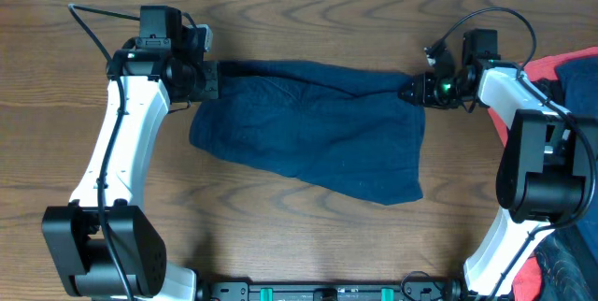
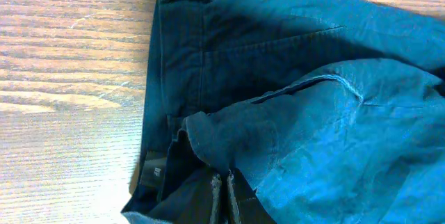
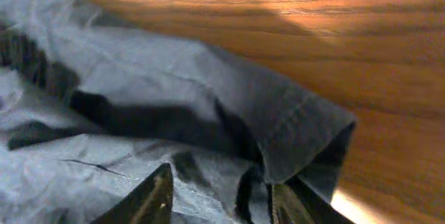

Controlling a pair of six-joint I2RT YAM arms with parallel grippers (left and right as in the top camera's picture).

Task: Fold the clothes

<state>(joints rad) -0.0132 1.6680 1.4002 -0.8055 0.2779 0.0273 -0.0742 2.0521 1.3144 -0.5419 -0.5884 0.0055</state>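
The clothes (image 1: 308,128), dark navy shorts, lie spread flat across the middle of the wooden table. My left gripper (image 1: 210,81) sits at their upper left corner. In the left wrist view it (image 2: 224,196) is shut, holding nothing, with the blue fabric (image 2: 313,92) stretching away below it. My right gripper (image 1: 416,89) is at the upper right corner, where the cloth bunches to a point. In the right wrist view its two fingers (image 3: 156,196) stand apart with a hem fold of the shorts (image 3: 174,92) lying between them, not pinched.
A bright red cloth (image 1: 561,63) and another dark blue garment (image 1: 581,86) lie at the right edge behind the right arm. A shiny black crinkled garment (image 1: 570,278) lies at the lower right. Bare wood (image 1: 308,245) runs along the front.
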